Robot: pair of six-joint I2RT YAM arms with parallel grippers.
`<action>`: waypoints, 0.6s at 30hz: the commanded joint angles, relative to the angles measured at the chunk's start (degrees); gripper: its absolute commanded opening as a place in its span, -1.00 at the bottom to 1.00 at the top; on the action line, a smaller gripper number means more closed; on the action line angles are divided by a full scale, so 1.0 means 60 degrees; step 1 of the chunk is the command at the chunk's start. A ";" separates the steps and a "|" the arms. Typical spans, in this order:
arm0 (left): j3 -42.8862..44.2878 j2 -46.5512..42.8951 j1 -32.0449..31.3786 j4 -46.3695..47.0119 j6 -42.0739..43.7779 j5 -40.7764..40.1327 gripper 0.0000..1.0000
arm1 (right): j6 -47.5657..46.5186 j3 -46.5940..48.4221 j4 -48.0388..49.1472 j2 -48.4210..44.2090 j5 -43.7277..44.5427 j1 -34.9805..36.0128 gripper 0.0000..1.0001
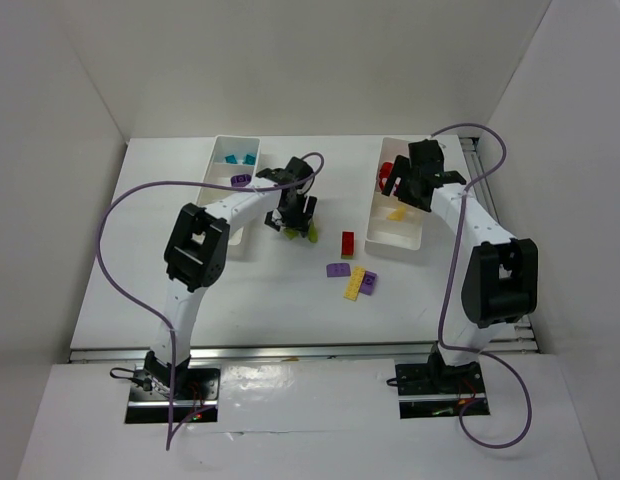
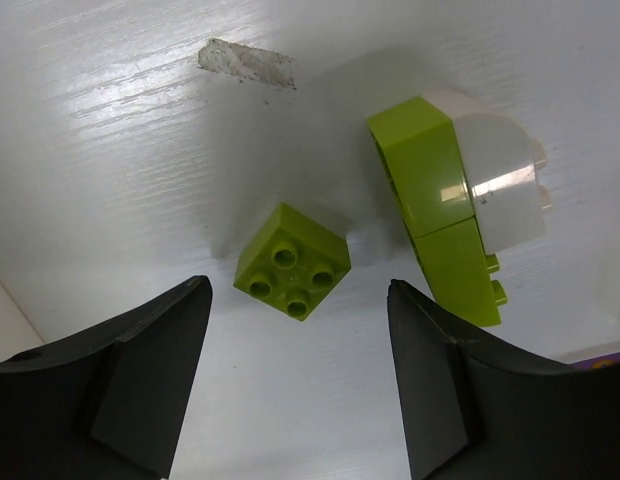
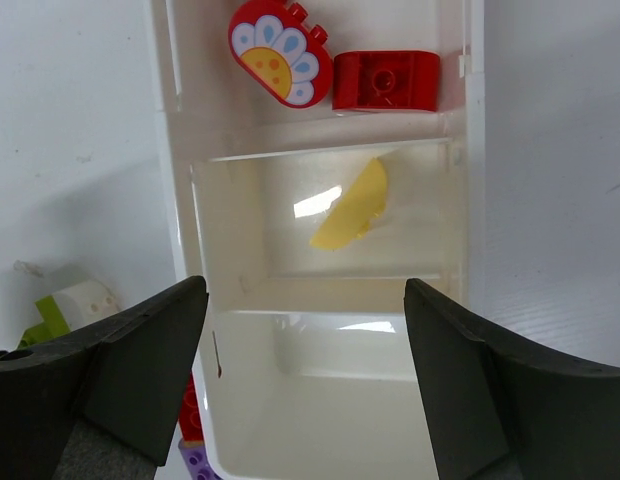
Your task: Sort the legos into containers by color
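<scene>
Under left gripper (image 2: 295,340): lime brick (image 2: 292,261), square, 4 studs up.

From the top, the left gripper (image 1: 298,222) covers most of the lime bricks (image 1: 310,235), and the left arm (image 1: 230,205) hides the left tray's (image 1: 216,150) near end. The right gripper (image 1: 415,192) hides part of the red pieces (image 1: 387,176). The teal pieces (image 1: 237,158) are too small to tell their shape. In the left wrist view, the right edge cuts off a purple sliver (image 2: 602,362). In the right wrist view, the right tray (image 3: 180,200) and the bottom edge cut off a red brick (image 3: 190,408) and a purple brick (image 3: 195,462).
</scene>
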 commanded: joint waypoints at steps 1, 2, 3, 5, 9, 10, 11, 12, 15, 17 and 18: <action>-0.0026 0.0177 -0.0036 0.0198 0.0141 -0.0318 0.65 | -0.0074 0.0132 0.0300 -0.0405 0.0068 -0.0076 0.74; -0.0026 0.0177 -0.0036 0.0286 0.0141 -0.0318 0.68 | -0.0074 0.0131 0.0300 -0.0405 -0.0019 -0.0076 0.74; -0.0127 0.0177 -0.0036 0.0374 0.0141 -0.0318 0.69 | -0.0074 0.0131 0.0300 -0.0405 -0.0020 -0.0076 0.74; -0.0129 0.0264 -0.0036 0.0462 0.0228 -0.0318 0.69 | -0.0074 0.0131 0.0300 -0.0405 -0.0020 -0.0076 0.74; -0.0129 0.0353 -0.0036 0.0463 0.0229 -0.0318 0.40 | -0.0074 0.0131 0.0300 -0.0405 -0.0020 -0.0076 0.74; -0.0129 0.0266 -0.0036 0.0463 0.0229 -0.0318 0.27 | -0.0074 0.0131 0.0300 -0.0405 -0.0020 -0.0076 0.74; -0.0129 0.0265 -0.0036 0.0463 0.0229 -0.0318 0.22 | -0.0074 0.0131 0.0300 -0.0405 -0.0020 -0.0076 0.74; -0.0129 0.0163 -0.0036 0.0463 0.0229 -0.0318 0.22 | -0.0074 0.0131 0.0300 -0.0405 -0.0020 -0.0076 0.74; -0.0129 -0.0159 -0.0036 0.0463 0.0229 -0.0538 0.00 | -0.0074 0.0131 0.0300 -0.0405 -0.0107 -0.0076 0.74; -0.0041 -0.0422 -0.0036 0.0360 0.0229 -0.0640 -0.11 | -0.0074 0.0131 0.0300 -0.0405 -0.0108 -0.0076 0.74; -0.0041 -0.0699 -0.0036 0.0360 0.0229 -0.0727 -0.18 | -0.0074 0.0131 0.0300 -0.0405 -0.0108 -0.0076 0.74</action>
